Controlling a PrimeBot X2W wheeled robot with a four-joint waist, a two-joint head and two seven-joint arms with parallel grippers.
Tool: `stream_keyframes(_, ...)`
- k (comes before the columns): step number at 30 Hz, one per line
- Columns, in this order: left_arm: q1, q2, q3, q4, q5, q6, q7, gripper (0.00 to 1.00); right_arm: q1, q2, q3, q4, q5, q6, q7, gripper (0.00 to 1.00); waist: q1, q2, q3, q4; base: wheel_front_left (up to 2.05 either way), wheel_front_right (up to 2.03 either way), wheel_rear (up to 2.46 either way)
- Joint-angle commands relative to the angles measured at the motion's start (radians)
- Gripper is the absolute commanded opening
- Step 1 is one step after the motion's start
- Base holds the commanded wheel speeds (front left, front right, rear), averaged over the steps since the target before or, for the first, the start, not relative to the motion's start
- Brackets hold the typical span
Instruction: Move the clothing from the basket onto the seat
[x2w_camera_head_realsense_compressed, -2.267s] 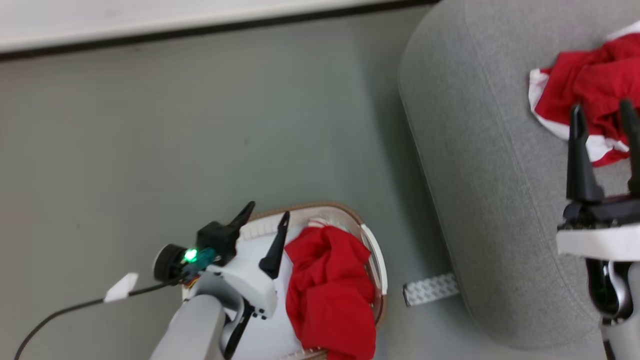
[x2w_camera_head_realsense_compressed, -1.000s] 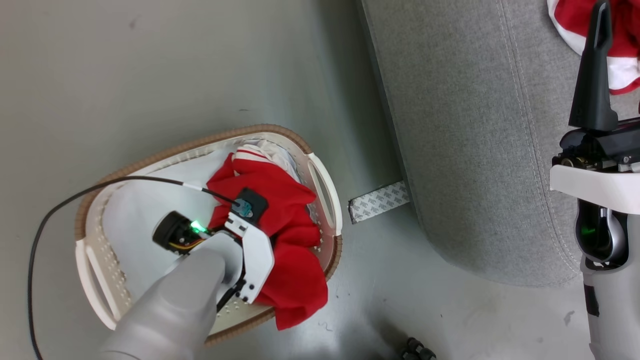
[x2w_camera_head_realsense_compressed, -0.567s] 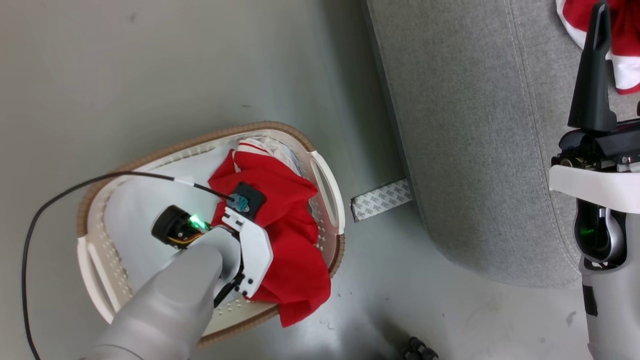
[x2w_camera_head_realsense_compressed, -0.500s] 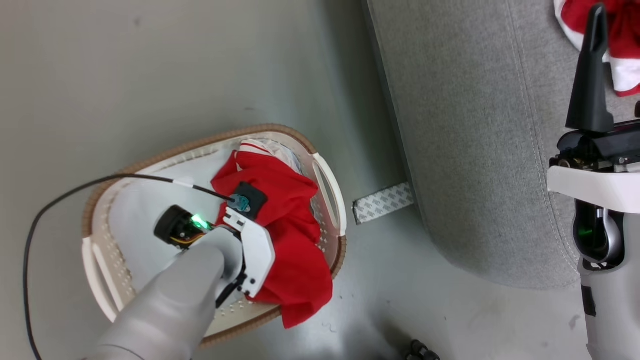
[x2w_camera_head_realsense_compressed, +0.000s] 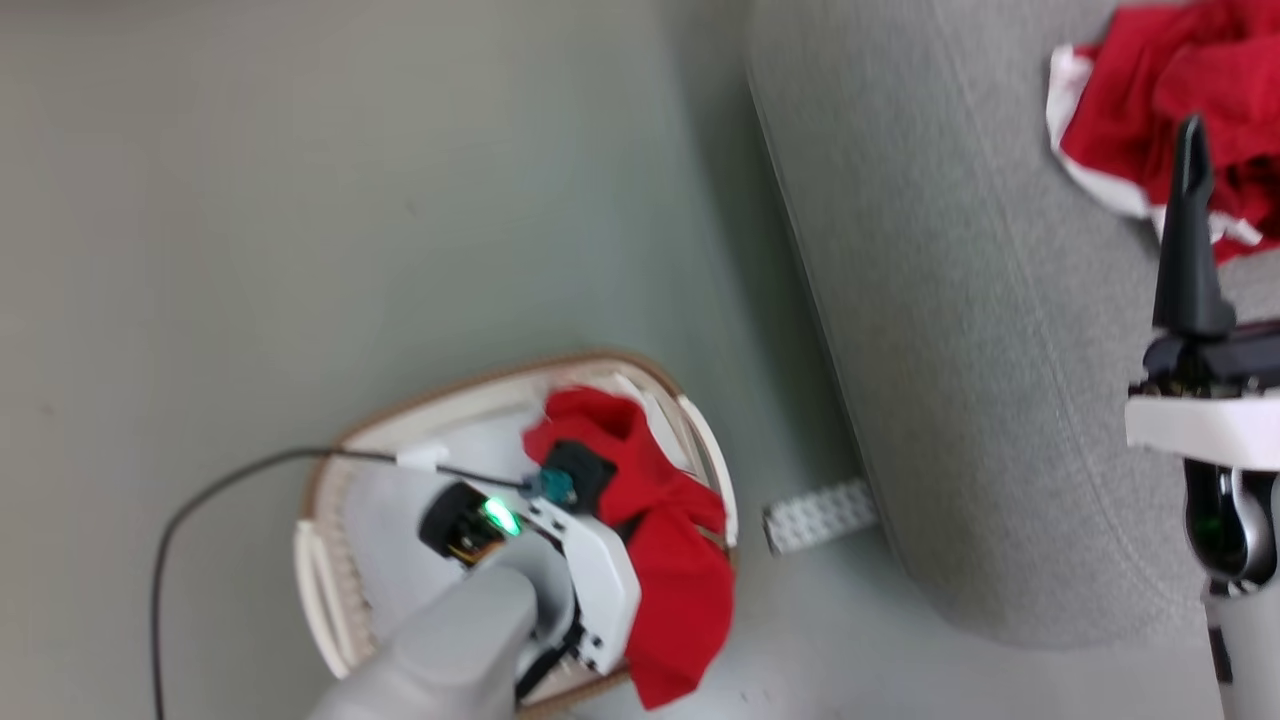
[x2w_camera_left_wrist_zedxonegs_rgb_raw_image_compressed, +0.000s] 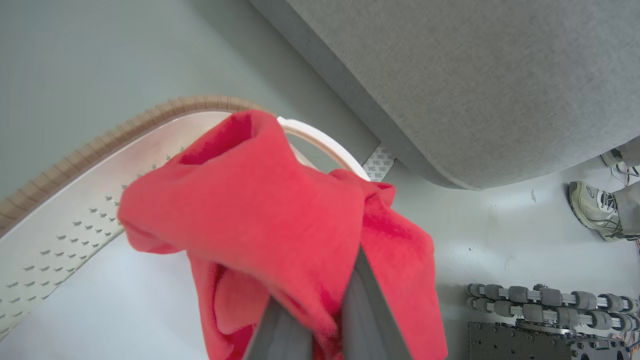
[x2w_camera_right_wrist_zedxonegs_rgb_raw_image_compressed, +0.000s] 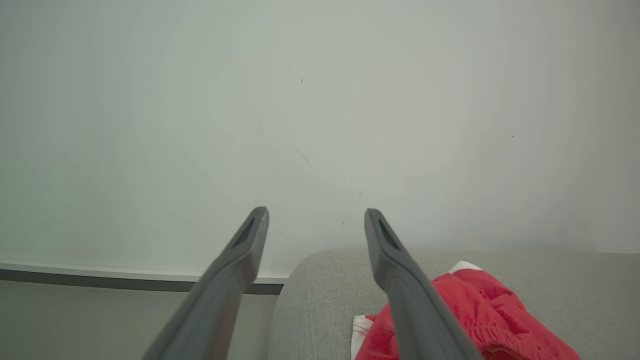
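Red garment (x2w_camera_head_realsense_compressed: 680, 570) spills over the basket (x2w_camera_head_realsense_compressed: 308, 570) rim, near the sofa (x2w_camera_head_realsense_compressed: 950, 300); another garment (x2w_camera_head_realsense_compressed: 1140, 110) lies on the sofa. Left wrist view: the left gripper (x2w_camera_left_wrist_zedxonegs_rgb_raw_image_compressed: 320, 300) is clamped on the red garment above the basket. Right wrist view: the right gripper (x2w_camera_right_wrist_zedxonegs_rgb_raw_image_compressed: 315, 214) has its fingers apart, empty, by the sofa's garment.

Red clothing (x2w_camera_left_wrist_zedxonegs_rgb_raw_image_compressed: 260, 200) soft matt fleecy cloth; basket (x2w_camera_left_wrist_zedxonegs_rgb_raw_image_compressed: 65, 235) smooth semi-gloss perforated plastic, ribbed tan rim; seat (x2w_camera_left_wrist_zedxonegs_rgb_raw_image_compressed: 475, 75) at 1 o'clock coarse matt grey weave; floor (x2w_camera_left_wrist_zedxonegs_rgb_raw_image_compressed: 100, 50) smooth, faintly sheened.
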Motion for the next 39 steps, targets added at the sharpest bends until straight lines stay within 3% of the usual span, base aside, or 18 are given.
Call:
stream_keyframes(1, 0.025, -0.009, -0.009, -0.011, -0.02, 0.002, -0.02, 0.0, 0.03, -0.018, 0.001, 0.016, -0.006, -0.002, 0.001, 1.0, 0.0, 0.0, -0.114, 0.063, 0.0, 0.0, 0.0)
stream_keyframes(11, 0.1, -0.031, -0.03, -0.084, -0.108, 0.002, -0.094, 0.0, 0.16, -0.076, 0.027, 0.085, 0.021, -0.002, 0.001, 1.0, 0.0, 0.0, -0.362, 0.156, 0.0, 0.0, 0.0)
stream_keyframes(18, 0.114, -0.032, 0.015, -0.159, -0.122, 0.002, -0.1, 0.0, 0.25, -0.089, 0.05, 0.121, 0.05, -0.002, 0.001, 1.0, 0.0, 0.0, -0.488, 0.212, 0.0, 0.0, 0.0)
stream_keyframes(28, 0.095, 0.015, 0.162, -0.318, -0.049, 0.02, -0.1, 0.0, 0.343, -0.064, 0.111, 0.149, 0.082, -0.002, 0.001, 1.0, 0.0, 0.0, -0.572, 0.268, 0.0, 0.0, 0.0)
stream_keyframes(39, 0.11, 0.064, 0.245, -0.449, -0.034, 0.062, -0.1, 0.0, 0.393, -0.036, 0.204, 0.169, 0.114, -0.002, 0.001, 1.0, 0.0, 0.0, -0.59, 0.278, 0.0, 0.0, 0.0)
